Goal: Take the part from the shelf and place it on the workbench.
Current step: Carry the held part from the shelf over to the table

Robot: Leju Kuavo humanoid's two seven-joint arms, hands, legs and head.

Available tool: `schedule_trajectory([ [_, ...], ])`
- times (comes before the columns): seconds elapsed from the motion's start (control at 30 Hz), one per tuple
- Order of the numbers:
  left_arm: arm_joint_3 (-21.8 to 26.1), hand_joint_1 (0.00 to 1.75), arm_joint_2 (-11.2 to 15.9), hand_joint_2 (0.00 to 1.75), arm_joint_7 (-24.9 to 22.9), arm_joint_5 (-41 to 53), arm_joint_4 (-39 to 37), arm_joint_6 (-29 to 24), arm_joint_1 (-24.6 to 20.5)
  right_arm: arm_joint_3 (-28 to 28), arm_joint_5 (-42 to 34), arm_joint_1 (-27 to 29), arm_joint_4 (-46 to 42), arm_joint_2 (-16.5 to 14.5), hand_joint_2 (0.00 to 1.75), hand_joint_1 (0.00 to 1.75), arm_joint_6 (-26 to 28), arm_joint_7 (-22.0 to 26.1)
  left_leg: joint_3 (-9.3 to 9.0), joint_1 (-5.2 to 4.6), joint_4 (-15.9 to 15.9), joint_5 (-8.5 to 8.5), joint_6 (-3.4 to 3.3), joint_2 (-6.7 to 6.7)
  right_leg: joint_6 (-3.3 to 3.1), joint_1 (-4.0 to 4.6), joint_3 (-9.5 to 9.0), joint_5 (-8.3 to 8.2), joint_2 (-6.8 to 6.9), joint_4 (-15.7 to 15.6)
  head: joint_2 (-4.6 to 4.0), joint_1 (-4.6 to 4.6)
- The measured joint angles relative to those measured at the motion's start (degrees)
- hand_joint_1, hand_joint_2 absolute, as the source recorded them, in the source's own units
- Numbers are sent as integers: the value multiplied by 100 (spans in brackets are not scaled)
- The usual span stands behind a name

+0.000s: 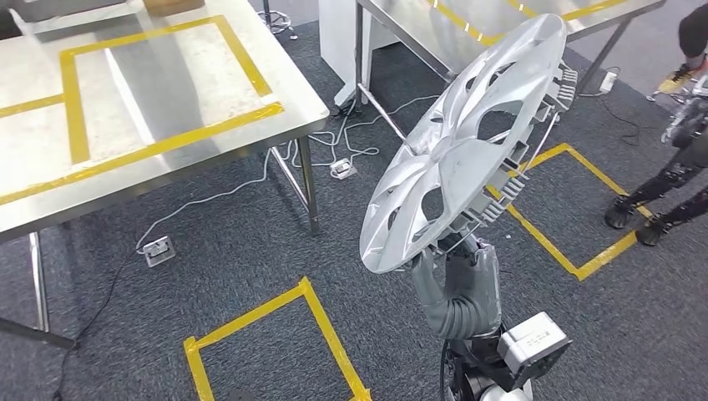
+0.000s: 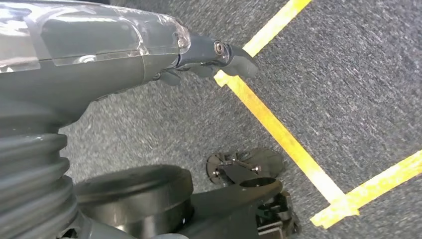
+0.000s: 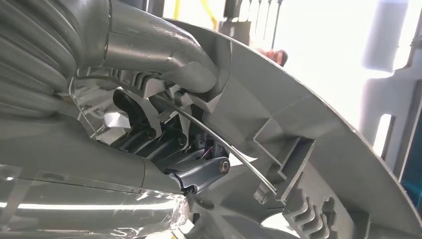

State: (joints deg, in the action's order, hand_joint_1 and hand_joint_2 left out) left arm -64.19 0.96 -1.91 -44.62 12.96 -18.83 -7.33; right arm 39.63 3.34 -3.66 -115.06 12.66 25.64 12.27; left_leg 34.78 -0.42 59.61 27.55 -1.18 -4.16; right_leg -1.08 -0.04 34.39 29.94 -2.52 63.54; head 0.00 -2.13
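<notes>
The part is a silver wheel cover (image 1: 467,142), held up tilted on edge in the head view, its spoked face turned toward the workbench side. My right hand (image 1: 460,280) grips it at its lower rim from behind. In the right wrist view my right hand (image 3: 149,114) has its thumb over the rim and its dark fingers (image 3: 199,174) hooked into the ribbed back of the wheel cover (image 3: 318,164). The steel workbench (image 1: 50,167), marked with yellow tape, stands to the left. My left hand (image 2: 149,55) hangs over the carpet, holding nothing, with its fingers (image 2: 234,57) stretched out.
A second steel table (image 1: 417,21) stands at the back. White cables and power strips (image 1: 157,249) lie on the grey carpet under the workbench. Yellow tape squares (image 1: 275,334) mark the floor. Another robot's legs (image 1: 668,192) are at the right edge.
</notes>
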Motion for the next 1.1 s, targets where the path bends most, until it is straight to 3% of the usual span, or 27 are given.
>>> schedule_trajectory([
  [0.07, 0, 0, -60, 175, 86, -5, -1, -64, 7, 0, 39, -84, -93, 43, 175, 175, -4, -77, 47, 21, 4, -24, 28, -112, -69, 29, -155, -135, -167, -416, 0, -18],
  [0.13, 0, 0, -86, 175, 177, -31, -2, -107, 17, 0, 57, -184, -185, 76, 175, 175, -16, -117, 92, 38, -3, -50, 85, -186, -68, 30, -193, -141, -99, -517, 0, -48],
  [0.2, 0, 0, -90, 175, 307, -83, -4, -117, 23, 3, 50, -273, -246, 91, 175, 175, -24, -121, 160, 13, 102, 51, 148, 66, -53, 2, -247, -188, 23, -650, 0, -32],
  [0.27, 0, 0, -94, 175, 516, -113, -4, -121, 18, 5, 30, -316, -269, 95, 175, 175, -12, -65, 388, 19, 581, 372, 221, 397, -43, -16, -287, -222, 159, -730, 0, 31],
  [0.33, 0, 0, -112, 175, 657, -115, -4, -138, 13, 7, -22, -327, -277, 98, 175, 175, 5, 13, 689, 81, 1224, 664, 302, 442, -37, -25, -289, -218, 304, -729, 0, 79],
  [0.37, 0, 0, -122, 175, 669, -124, -4, -153, 15, 9, -64, -329, -278, 98, 175, 175, 7, 41, 755, 112, 1378, 681, 342, 438, -22, -34, -289, -208, 374, -721, 0, 96],
  [0.4, 0, 0, -128, 175, 650, -137, -4, -169, 18, 11, -108, -333, -277, 98, 175, 175, 1, 57, 717, 139, 1328, 593, 379, 447, -2, -46, -290, -195, 437, -707, 0, 110],
  [0.43, 1, 0, -131, 175, 619, -150, -5, -179, 19, 14, -140, -339, -274, 98, 175, 175, -6, 68, 573, 161, 1077, 422, 412, 479, 26, -63, -291, -176, 491, -685, 0, 126],
  [0.5, 2, 0, -132, 175, 550, -160, -5, -179, 16, 21, -167, -353, -269, 99, 175, 175, -13, 99, 190, 162, 382, 136, 441, 684, 104, -85, -289, -119, 583, -620, 0, 177],
  [0.53, 2, 0, -128, 175, 511, -160, -5, -174, 14, 23, -172, -360, -269, 99, 175, 175, -9, 117, 67, 146, 147, 72, 409, 782, 145, -85, -286, -90, 616, -583, 0, 203],
  [0.6, 2, 0, -122, 175, 406, -162, -10, -161, 21, 25, -185, -376, -274, 100, 175, 175, 1, 150, 22, 100, 47, 86, 286, 862, 211, -73, -291, -67, 674, -551, 0, 218],
  [0.67, 2, 0, -111, 175, 263, -164, -16, -146, 29, 24, -199, -391, -286, 102, 175, 175, 2, 165, 35, 94, 40, 74, 178, 762, 258, -88, -307, -45, 716, -543, 0, 196],
  [0.73, 2, 0, -103, 175, 146, -162, -21, -129, 22, 19, -209, -407, -300, 115, 175, 175, 1, 169, 29, 102, 29, 58, 104, 650, 293, -109, -235, 135, 588, -332, 0, 179],
  [0.8, 2, 0, -104, 175, 98, -161, -24, -122, 11, 8, -215, -419, -309, 141, 175, 175, 0, 168, 25, 94, 26, 46, 51, 532, 304, -111, 36, 499, 382, 318, 0, 140],
  [0.87, 2, 0, -115, 175, 113, -161, -23, -122, 9, -10, -211, -428, -310, 174, 175, 175, 4, 136, 22, 66, 27, 41, 19, 397, 282, -92, 346, 740, 307, 995, 0, 89],
  [0.9, 2, 0, -122, 175, 138, -161, -23, -123, 10, -22, -195, -436, -312, 190, 175, 175, 11, 101, 18, 49, 28, 38, 7, 323, 252, -80, 406, 709, 294, 1101, 0, 59],
  [0.93, 2, 0, -129, 175, 174, -161, -23, -126, 12, -33, -164, -448, -320, 206, 175, 175, 26, 51, 11, 32, 28, 35, 0, 246, 206, -66, 363, 562, 276, 974, 0, 29],
  [1.03, 2, 0, -168, 175, 292, -162, -16, -139, 8, -97, -9, -496, -411, 261, 175, 175, 126, -130, 3, -4, 26, 18, -6, 35, 1, -9, -58, -18, 39, -46, 0, -12],
  [1.1, 2, 0, -198, 175, 350, -166, -7, -151, 10, -146, 85, -527, -521, 307, 175, 175, 209, -233, 38, 13, 25, -10, 28, -75, -61, 17, -189, -117, -74, -365, 0, -17],
])
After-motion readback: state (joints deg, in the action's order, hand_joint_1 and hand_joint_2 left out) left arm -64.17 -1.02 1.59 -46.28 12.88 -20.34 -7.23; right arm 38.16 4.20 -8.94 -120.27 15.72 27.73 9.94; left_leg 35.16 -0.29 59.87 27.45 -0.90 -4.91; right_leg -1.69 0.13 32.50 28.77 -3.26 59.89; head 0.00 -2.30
